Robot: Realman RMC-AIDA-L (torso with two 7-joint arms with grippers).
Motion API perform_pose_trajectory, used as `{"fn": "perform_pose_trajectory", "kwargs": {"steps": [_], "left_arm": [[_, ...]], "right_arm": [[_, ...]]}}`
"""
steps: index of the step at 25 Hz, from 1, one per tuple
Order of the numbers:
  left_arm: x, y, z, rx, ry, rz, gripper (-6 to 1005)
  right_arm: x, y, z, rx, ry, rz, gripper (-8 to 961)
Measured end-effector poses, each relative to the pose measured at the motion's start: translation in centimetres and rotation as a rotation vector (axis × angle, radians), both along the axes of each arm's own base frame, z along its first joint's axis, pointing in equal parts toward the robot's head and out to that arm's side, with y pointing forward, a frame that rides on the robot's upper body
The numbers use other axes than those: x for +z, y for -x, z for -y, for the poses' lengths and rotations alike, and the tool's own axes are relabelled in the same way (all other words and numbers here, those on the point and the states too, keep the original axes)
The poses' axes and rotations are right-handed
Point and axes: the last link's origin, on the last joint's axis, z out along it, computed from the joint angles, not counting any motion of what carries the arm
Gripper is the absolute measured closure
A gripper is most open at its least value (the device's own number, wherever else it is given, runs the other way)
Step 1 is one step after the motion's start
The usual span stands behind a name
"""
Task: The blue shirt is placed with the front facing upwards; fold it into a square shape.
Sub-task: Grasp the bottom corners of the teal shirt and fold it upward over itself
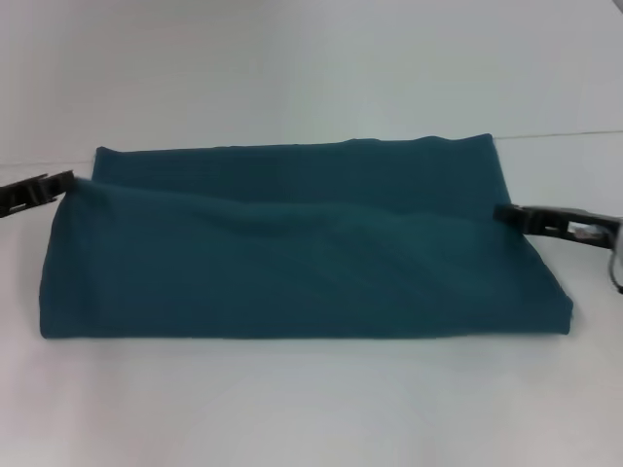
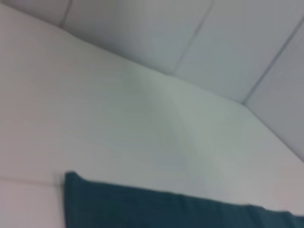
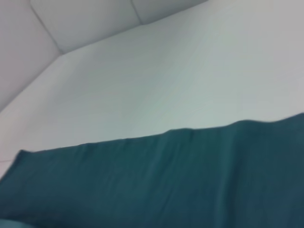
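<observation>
The blue shirt [image 1: 302,248] lies across the middle of the head view on the white table [image 1: 311,409], folded into a wide band with only plain teal fabric showing. A raised fold runs from the left edge toward the right edge, slightly above the band's centre. The left gripper [image 1: 68,182] sits at the left edge of the frame, its tip touching the shirt's upper left corner. The right gripper [image 1: 503,214] sits at the right edge of the frame, its tip meeting the shirt's right side. Both grippers clamp the fabric. Both wrist views show a strip of teal fabric along the lower frame against the table.
</observation>
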Motion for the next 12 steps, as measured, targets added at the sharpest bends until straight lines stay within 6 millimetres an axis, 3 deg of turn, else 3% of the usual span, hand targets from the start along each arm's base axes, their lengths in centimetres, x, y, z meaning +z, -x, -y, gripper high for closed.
{"fn": "perform_pose_trajectory", "kwargs": {"steps": [8,12], "left_arm": [[-2.5,-2.2,-2.5,0.001,-0.027,-0.082,994],[-2.8,-3.4,-3.6,-0.014,-0.049,-0.118,994]], "right_arm": [[-2.0,1.4,-2.8,-0.048,-0.112,0.066,946],[-1.5,1.9,-3.7,-0.042,-0.171,0.063,947]]}}
